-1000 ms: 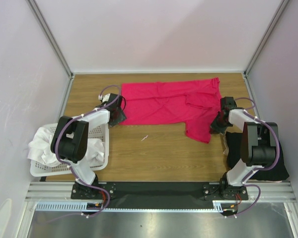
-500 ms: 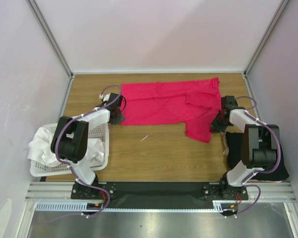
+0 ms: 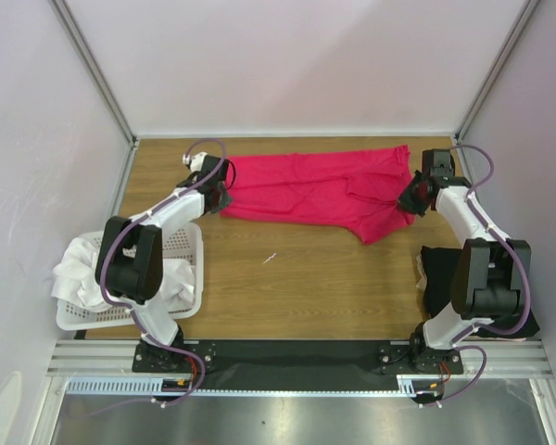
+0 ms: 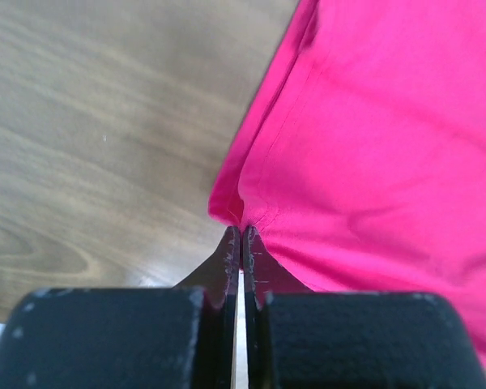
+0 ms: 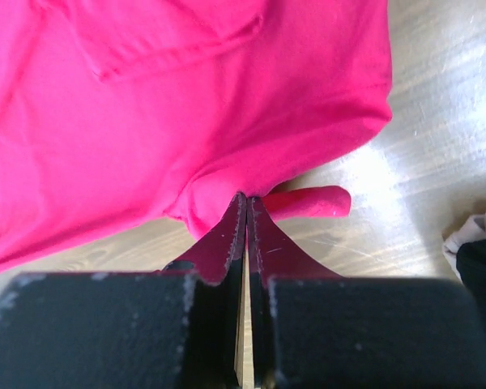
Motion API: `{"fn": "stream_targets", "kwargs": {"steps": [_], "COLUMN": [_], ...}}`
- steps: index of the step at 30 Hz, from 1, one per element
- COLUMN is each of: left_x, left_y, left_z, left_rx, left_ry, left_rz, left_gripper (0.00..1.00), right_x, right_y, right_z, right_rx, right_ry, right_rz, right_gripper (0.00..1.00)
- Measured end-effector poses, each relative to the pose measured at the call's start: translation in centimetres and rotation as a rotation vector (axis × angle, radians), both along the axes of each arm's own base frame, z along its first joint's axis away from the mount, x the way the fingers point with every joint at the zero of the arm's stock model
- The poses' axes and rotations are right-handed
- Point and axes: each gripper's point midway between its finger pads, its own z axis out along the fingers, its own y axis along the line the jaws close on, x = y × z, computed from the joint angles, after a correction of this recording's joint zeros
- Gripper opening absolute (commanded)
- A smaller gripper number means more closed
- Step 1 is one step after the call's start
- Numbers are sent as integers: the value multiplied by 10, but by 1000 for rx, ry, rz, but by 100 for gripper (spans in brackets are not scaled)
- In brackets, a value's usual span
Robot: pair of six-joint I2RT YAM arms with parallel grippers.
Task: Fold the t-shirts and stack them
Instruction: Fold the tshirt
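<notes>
The crimson-pink t-shirt [image 3: 315,185] lies spread across the far half of the table, its near edge drawn up and back. My left gripper [image 3: 220,198] is shut on the shirt's left corner [image 4: 241,219], with the fabric pinched at the fingertips. On the right side, my right gripper [image 3: 407,201] is shut on a bunched fold of the shirt's edge [image 5: 227,182]. A black t-shirt [image 3: 437,278] lies by the right arm's base, partly hidden by the arm. White t-shirts [image 3: 79,273] are heaped in the basket.
The white perforated basket [image 3: 187,248] stands at the near left beside the left arm. The enclosure's walls and metal frame posts close in the back and both sides. Bare wood table [image 3: 296,287] shows between the pink shirt and the arm bases.
The left gripper closed on the shirt's left corner. Both grippers then moved toward the far side, pulling the shirt's near edge up and back; the hanging right flap shortened.
</notes>
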Motion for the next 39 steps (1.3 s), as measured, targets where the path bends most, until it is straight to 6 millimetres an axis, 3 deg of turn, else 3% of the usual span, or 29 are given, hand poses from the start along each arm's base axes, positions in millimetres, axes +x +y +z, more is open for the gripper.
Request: {"fn": "stream_targets", "kwargs": {"steps": [6, 16, 26, 39], "left_x": [21, 46, 69, 92], "left_y": [2, 7, 11, 13], "left_z": [14, -3, -12, -11], "left_rx": [15, 21, 21, 36], "left_ry": [-46, -27, -22, -51], "left_rz": [30, 97, 142, 161], "left_gripper": [0, 0, 0, 0], "right_x": [23, 82, 131, 162], "right_y": [-11, -25, -33, -33], "right_z": [17, 35, 30, 12], "right_rx": [0, 21, 44, 63], "right_ry": [-49, -126, -142, -137], "right_rz": [-29, -41, -11, 54], "right_gripper": [0, 0, 0, 0]}}
